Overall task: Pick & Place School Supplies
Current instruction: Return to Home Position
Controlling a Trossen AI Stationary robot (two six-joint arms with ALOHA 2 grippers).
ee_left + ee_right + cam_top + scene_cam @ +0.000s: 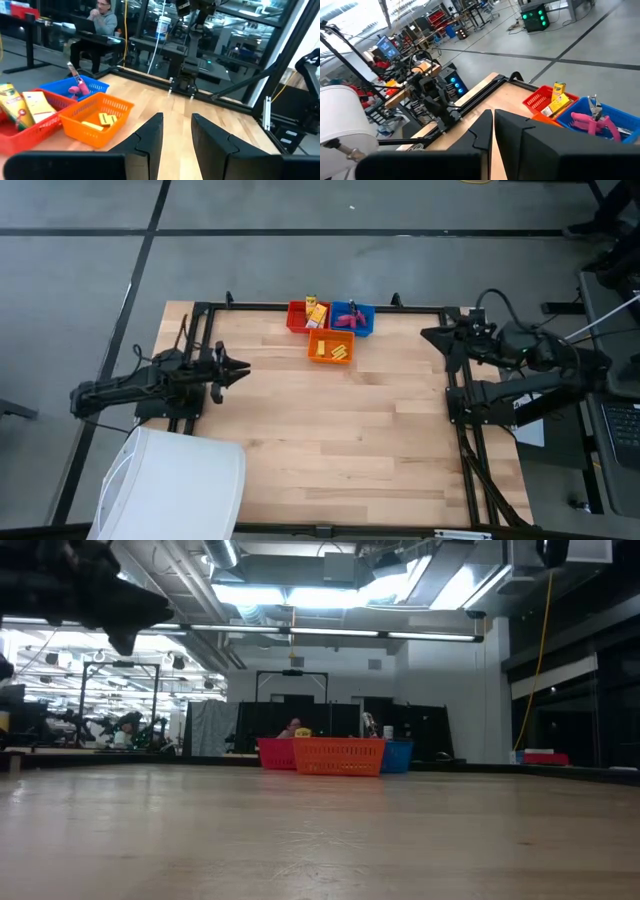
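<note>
Parking both arms at home, sorting looks done

Left gripper point(243, 368) hangs at its table edge, dark fingers point(150, 139) slightly apart. The right gripper point(428, 335) sits opposite, pinched together, and both are empty. Farther back, pink-handled hole punchers point(77, 89) lie in the blue plastic bin point(98, 85), yellow erasers point(106, 119) in the orange mesh bin point(118, 113), and orange-yellow crayon packets point(40, 107) in the red bin point(30, 131). I'd retract slowly, staying clear of the bins.

Soft, even overhead light falls on the pale wooden table point(330, 430) in the high view, leaving only faint shadows near its edges. In the low view, bright ceiling lights point(300, 590) glare at upper centre, the tabletop carries a dull sheen, and a robot arm point(90, 600) at upper left is a black silhouette. Both wrist views are brightly lit, with a well-lit room behind.
</note>
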